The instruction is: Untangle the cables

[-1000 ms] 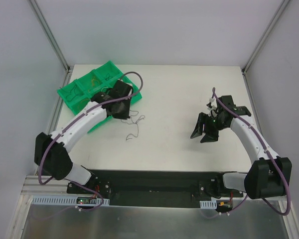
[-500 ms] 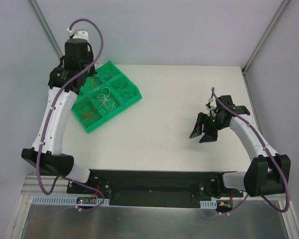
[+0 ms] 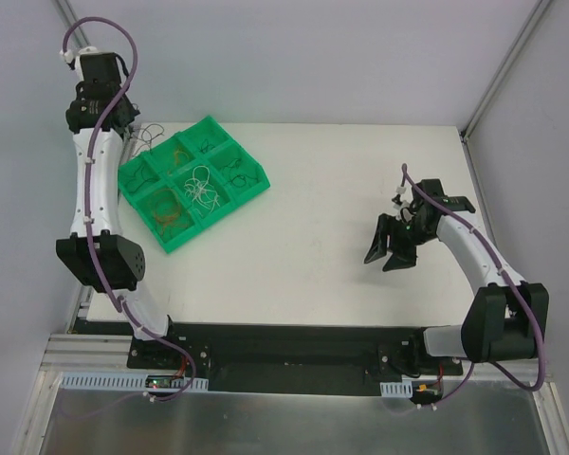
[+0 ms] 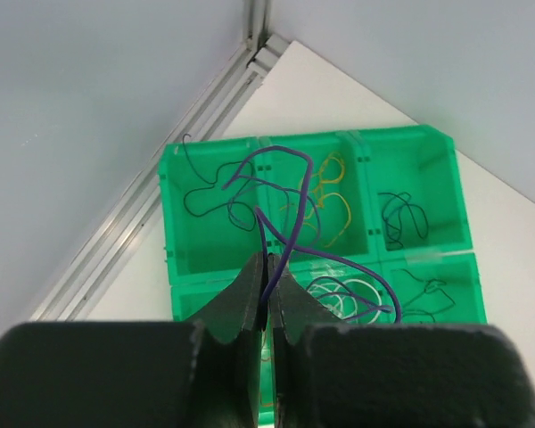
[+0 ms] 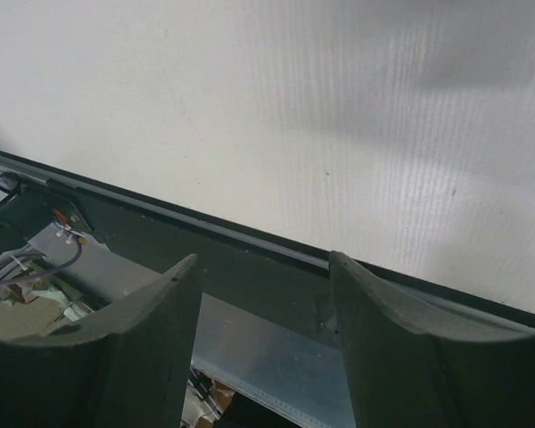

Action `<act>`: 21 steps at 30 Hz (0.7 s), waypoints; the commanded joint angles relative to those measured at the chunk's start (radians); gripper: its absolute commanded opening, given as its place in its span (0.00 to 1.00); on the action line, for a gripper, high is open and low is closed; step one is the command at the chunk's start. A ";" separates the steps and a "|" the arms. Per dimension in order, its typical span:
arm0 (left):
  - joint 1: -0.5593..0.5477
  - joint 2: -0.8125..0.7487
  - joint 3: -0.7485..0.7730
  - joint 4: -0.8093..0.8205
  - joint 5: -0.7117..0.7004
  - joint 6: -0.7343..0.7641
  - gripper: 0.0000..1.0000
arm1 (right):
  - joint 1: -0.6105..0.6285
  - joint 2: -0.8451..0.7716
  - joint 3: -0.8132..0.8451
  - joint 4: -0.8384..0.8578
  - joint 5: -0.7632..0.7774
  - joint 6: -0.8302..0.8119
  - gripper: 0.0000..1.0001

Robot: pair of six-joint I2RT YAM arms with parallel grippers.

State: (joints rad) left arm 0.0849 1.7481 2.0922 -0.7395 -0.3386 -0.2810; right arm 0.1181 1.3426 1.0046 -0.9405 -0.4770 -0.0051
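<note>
My left gripper [image 4: 269,260] is shut on a thin purple cable [image 4: 290,209] that curls up from between its jaws. It hangs high above the green tray [image 4: 173,227]. In the top view the left gripper [image 3: 125,131] is at the back left corner, and the held cable [image 3: 152,135] dangles beside the tray [image 3: 256,186]. Separate compartments hold a black cable [image 4: 207,194], an orange one [image 4: 332,198], a white one [image 4: 361,296] and more black ones [image 4: 401,218]. My right gripper [image 3: 390,254] is open and empty over bare table, its fingers [image 5: 152,308] wide apart.
The enclosure walls and an aluminium corner post [image 3: 93,57] stand close to the raised left arm. The table's black front rail [image 5: 250,236] runs a short way in front of the right gripper. A white cable [image 3: 201,186] lies in the tray's middle compartment.
The left arm has swung from the tray's front right corner up to the back left, gripper still shut. The cable that hung over the table there is still in its jaws. The right arm barely moved.
</note>
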 commanded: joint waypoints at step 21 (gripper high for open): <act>0.256 0.295 -0.255 0.108 0.248 -0.524 0.00 | -0.083 0.052 0.112 -0.043 0.046 -0.039 0.61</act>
State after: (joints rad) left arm 0.3351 2.0232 1.8450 -0.6479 -0.1093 -0.6991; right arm 0.0433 1.3968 1.0748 -0.9543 -0.4339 -0.0284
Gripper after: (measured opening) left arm 0.006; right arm 0.614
